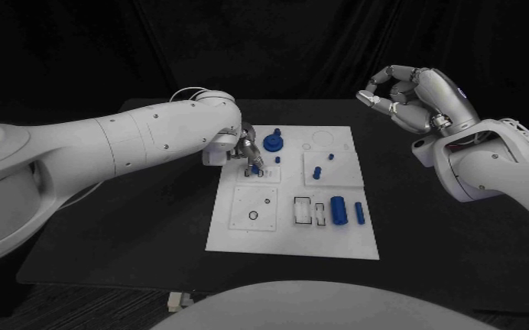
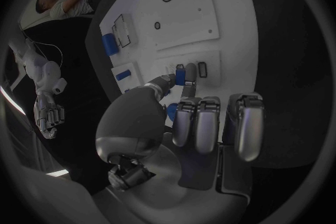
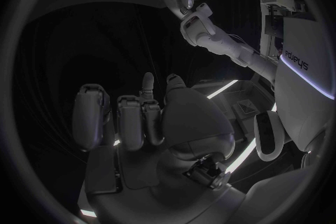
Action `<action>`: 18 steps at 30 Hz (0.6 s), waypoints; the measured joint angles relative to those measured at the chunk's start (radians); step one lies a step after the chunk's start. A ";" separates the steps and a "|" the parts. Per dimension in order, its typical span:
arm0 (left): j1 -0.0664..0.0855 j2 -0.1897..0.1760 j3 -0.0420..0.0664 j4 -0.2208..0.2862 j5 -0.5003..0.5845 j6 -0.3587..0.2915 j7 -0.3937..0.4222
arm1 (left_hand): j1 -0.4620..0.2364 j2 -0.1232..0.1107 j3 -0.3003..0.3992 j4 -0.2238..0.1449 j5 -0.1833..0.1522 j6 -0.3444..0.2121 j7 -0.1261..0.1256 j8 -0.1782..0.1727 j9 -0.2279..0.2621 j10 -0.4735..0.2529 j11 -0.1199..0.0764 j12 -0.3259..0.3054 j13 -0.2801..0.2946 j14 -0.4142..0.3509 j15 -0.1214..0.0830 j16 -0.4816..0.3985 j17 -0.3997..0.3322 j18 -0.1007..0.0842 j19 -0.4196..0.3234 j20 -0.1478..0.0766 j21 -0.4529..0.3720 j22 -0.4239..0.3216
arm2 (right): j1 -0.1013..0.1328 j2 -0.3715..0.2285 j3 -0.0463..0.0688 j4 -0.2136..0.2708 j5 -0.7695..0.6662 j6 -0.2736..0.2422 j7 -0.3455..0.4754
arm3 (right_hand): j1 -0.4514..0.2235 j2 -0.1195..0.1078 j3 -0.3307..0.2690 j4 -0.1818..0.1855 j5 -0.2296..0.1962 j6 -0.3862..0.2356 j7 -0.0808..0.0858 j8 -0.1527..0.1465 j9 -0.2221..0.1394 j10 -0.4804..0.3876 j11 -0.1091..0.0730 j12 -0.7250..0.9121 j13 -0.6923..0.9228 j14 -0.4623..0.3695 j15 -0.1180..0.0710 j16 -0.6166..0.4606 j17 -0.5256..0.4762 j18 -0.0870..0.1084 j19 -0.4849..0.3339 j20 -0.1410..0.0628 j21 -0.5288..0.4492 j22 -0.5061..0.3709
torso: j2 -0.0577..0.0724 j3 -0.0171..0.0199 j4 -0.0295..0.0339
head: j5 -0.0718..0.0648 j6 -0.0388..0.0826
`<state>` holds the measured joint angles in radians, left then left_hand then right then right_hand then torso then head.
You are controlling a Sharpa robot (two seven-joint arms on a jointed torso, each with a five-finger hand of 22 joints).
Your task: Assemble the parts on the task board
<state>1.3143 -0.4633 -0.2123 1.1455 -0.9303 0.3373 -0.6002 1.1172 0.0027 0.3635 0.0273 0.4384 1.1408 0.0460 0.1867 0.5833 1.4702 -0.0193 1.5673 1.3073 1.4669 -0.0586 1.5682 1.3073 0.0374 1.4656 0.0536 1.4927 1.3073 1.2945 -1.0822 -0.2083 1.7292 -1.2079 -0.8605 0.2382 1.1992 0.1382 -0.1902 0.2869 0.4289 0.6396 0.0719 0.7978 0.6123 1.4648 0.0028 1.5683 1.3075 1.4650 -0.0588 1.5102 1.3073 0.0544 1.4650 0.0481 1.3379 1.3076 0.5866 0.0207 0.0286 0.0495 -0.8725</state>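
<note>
my left hand (image 1: pixel 245 150) was down over the task board (image 1: pixel 296 231), pinching a small blue part (image 2: pixel 180 74) between thumb and a fingertip (image 2: pixel 190 71) right at a dark slot (image 2: pixel 202 69) in the board's left block, roughly nine o'clock from the board's middle; the other fingers were curled back out of the way. i judged the piece to be light, rigid plastic, smooth enough to twist in a two-point pinch, so i would have held it by its flat sides, high up, leaving the lower end free to enter the slot. my right hand (image 1: pixel 417 99) hung well above the table out at two o'clock from the board, fingers curled in on nothing. further out on the board, a blue round part with a post (image 1: pixel 274 143) stood at about eleven o'clock, just beyond my left hand, two small blue pegs (image 1: pixel 317 171) sat near the middle, and a blue cylinder (image 1: pixel 339 211) and a thinner blue bar (image 1: pixel 359 212) lay side by side at about four o'clock, beside dark rectangular outlines (image 1: pixel 309 211). those larger ones looked easy to roll, so i would have taken them across their width.
</note>
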 measured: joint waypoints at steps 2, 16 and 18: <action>0.000 -0.007 0.000 0.004 0.000 -0.006 -0.004 | -0.003 0.003 0.002 0.002 0.000 0.000 0.000 0.000 0.000 0.000 0.000 0.000 0.000 0.000 0.000 0.000 0.000 0.000 0.000 0.000 0.000 0.000 | -0.001 0.001 0.000 -0.001 0.000 0.001 -0.001 | 0.002 0.002 0.000 0.000 0.000 0.000 0.000 0.000 -0.001 0.002 -0.002 0.000 0.000 0.000 0.000 0.000 0.000 0.000 0.000 0.000 0.000 0.000 | 0.000 0.0000 -0.0001 | 0.001 0.000; 0.000 -0.009 0.000 0.000 0.081 -0.022 -0.030 | -0.008 0.003 0.015 -0.001 -0.005 0.000 0.000 -0.005 0.003 0.001 0.001 0.000 0.000 0.000 0.000 0.000 0.000 0.000 0.000 0.000 -0.004 0.000 | -0.004 0.006 0.000 -0.004 0.000 0.008 -0.006 | 0.021 0.003 0.000 0.000 0.000 0.000 0.000 0.000 -0.005 0.001 -0.001 0.002 0.002 0.000 0.000 0.000 0.000 0.000 0.000 0.000 0.000 0.000 | 0.001 -0.0002 -0.0004 | 0.003 0.000; 0.000 -0.009 0.000 0.000 0.094 -0.023 -0.032 | -0.011 0.000 0.015 -0.001 -0.005 0.000 0.000 -0.005 0.003 0.001 0.001 0.000 0.000 0.000 0.000 0.000 0.000 0.000 0.000 0.000 -0.004 0.000 | -0.005 0.006 0.000 -0.004 0.000 0.008 -0.006 | 0.021 0.003 0.000 0.000 0.000 0.000 0.000 0.000 -0.005 0.001 -0.001 0.002 0.002 0.003 -0.003 0.000 0.000 0.000 0.000 0.000 0.000 0.000 | 0.001 -0.0002 -0.0004 | 0.003 0.000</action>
<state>1.3145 -0.4724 -0.2125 1.1454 -0.8366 0.3143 -0.6317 1.1065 0.0029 0.3787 0.0262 0.4333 1.1411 0.0462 0.1820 0.5860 1.4716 -0.0179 1.5673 1.3073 1.4669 -0.0586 1.5682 1.3073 0.0373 1.4656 0.0536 1.4889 1.3073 1.2899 -1.0762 -0.2083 1.7251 -1.2079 -0.8524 0.2318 1.2201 0.1412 -0.1901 0.2869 0.4291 0.6396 0.0719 0.7978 0.6070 1.4663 0.0013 1.5700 1.3099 1.4676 -0.0613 1.5102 1.3073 0.0544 1.4650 0.0481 1.3379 1.3074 0.5872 0.0205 0.0282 0.0523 -0.8725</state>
